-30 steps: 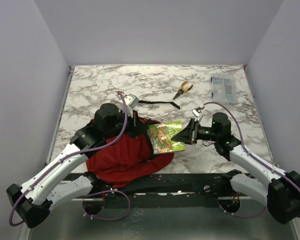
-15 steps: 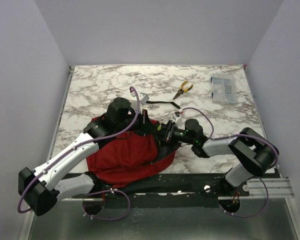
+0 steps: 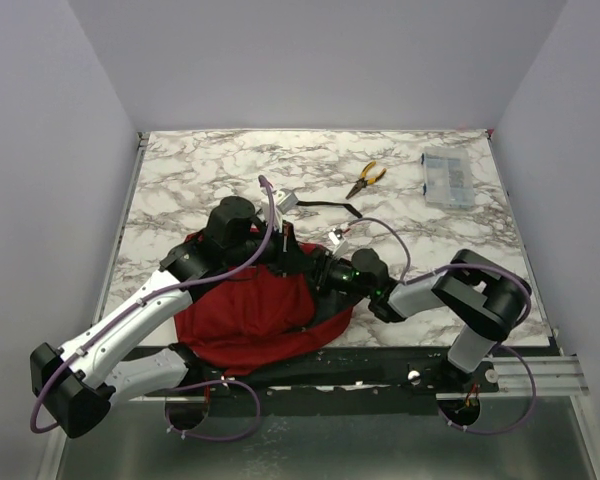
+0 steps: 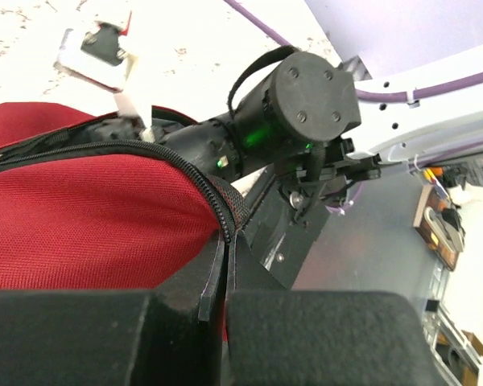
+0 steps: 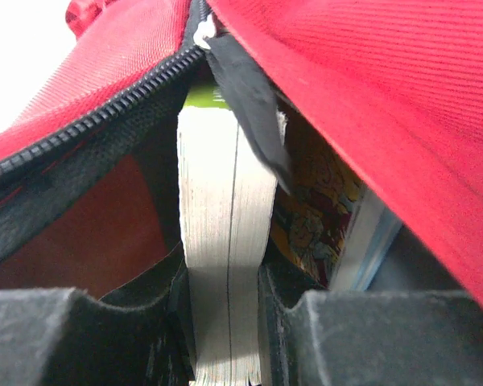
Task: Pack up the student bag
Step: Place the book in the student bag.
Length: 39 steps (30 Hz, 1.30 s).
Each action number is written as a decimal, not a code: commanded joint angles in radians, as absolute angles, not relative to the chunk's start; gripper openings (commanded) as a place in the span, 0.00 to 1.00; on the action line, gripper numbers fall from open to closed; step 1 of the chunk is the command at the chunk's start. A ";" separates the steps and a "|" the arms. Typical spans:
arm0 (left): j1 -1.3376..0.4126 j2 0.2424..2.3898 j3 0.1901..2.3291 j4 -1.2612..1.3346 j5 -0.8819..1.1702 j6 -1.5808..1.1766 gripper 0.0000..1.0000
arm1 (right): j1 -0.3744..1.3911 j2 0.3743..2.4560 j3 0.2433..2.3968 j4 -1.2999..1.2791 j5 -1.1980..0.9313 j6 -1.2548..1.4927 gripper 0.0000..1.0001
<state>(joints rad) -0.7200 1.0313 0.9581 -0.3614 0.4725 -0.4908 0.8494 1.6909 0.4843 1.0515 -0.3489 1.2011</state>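
Observation:
The dark red student bag lies at the table's near edge, its opening facing right. My left gripper is shut on the bag's black zipper edge and holds the opening up. My right gripper reaches into the opening and is shut on a book, whose white page edges sit between the fingers. In the right wrist view another book's colourful cover shows beside them, with red bag fabric above. In the top view the book is hidden inside the bag.
Yellow-handled pliers and a clear plastic box lie at the back right of the marble table. A black strap lies behind the bag. The right arm's wrist is close to my left gripper.
My right gripper has moved left with the book, from outside the bag into its opening, so the book no longer shows from above. My left gripper shifted right, holding the bag's edge.

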 commanded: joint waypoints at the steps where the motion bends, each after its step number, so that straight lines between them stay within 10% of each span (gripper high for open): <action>1: -0.718 1.028 1.000 -0.303 0.643 -0.505 0.00 | 0.959 1.750 0.557 1.152 -0.247 1.110 0.01; 5: -0.719 1.084 1.047 -0.277 0.770 -0.559 0.00 | 0.983 1.837 0.581 1.206 -0.226 1.126 0.03; 21: -0.708 1.005 0.912 -0.236 0.567 -0.575 0.00 | 0.985 1.463 0.469 0.668 -0.074 0.878 0.72; 39: -0.681 1.125 0.923 -0.246 0.505 -0.621 0.00 | 0.947 0.763 0.529 -0.245 0.136 0.680 0.81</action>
<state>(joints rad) -0.6899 1.0676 0.8799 -0.2478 0.5095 -0.6132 0.9474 0.8757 0.4702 0.0391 0.0715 0.7837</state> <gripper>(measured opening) 0.010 0.820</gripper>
